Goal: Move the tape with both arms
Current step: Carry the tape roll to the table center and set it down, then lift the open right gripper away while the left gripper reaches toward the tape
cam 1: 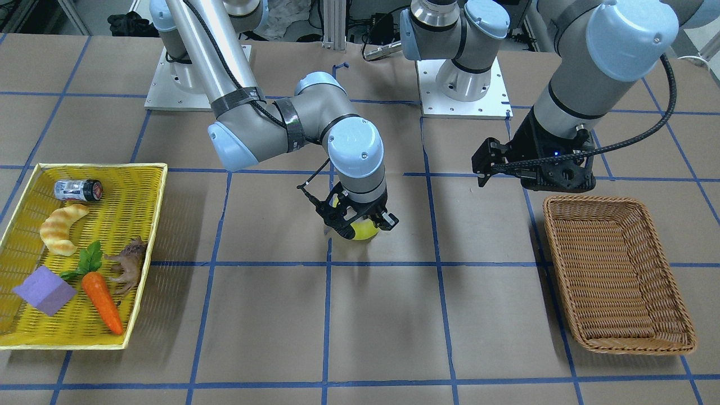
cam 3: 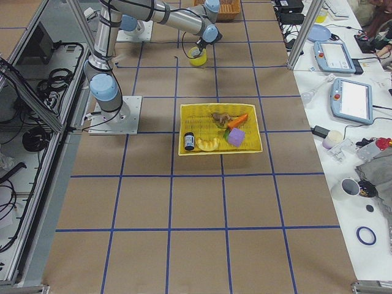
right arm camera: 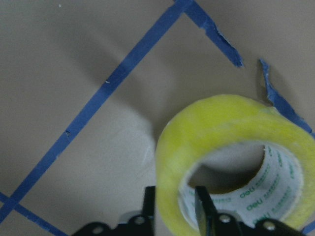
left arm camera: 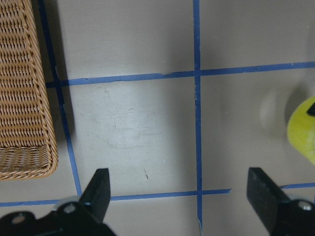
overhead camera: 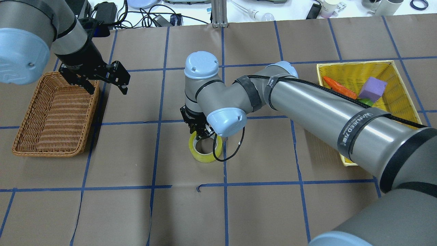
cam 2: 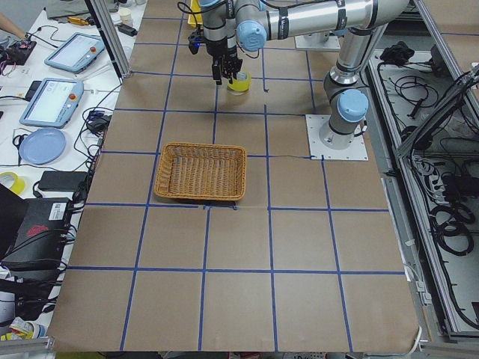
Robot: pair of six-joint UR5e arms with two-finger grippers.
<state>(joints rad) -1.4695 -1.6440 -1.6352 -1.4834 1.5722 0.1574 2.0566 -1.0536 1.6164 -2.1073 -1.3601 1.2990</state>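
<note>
The yellow tape roll [overhead camera: 205,151] with a white printed core is at the table's middle; it also shows in the front view [cam 1: 364,230]. My right gripper [overhead camera: 202,132] comes down on it from above. In the right wrist view the gripper is opening at the roll's wall [right arm camera: 236,142], one finger inside the core and one outside. I cannot tell whether the roll rests on the paper or hangs just above it. My left gripper [overhead camera: 107,89] is open and empty, held above the table beside the brown basket. Its wrist view shows the tape [left arm camera: 303,130] at the right edge.
A brown wicker basket [overhead camera: 20,143] stands empty on my left side [cam 1: 619,202]. A yellow basket [overhead camera: 355,63] on my right side holds a croissant toy [cam 1: 61,226], a carrot [cam 1: 103,302], a purple block [cam 1: 44,290], a can and a toy animal.
</note>
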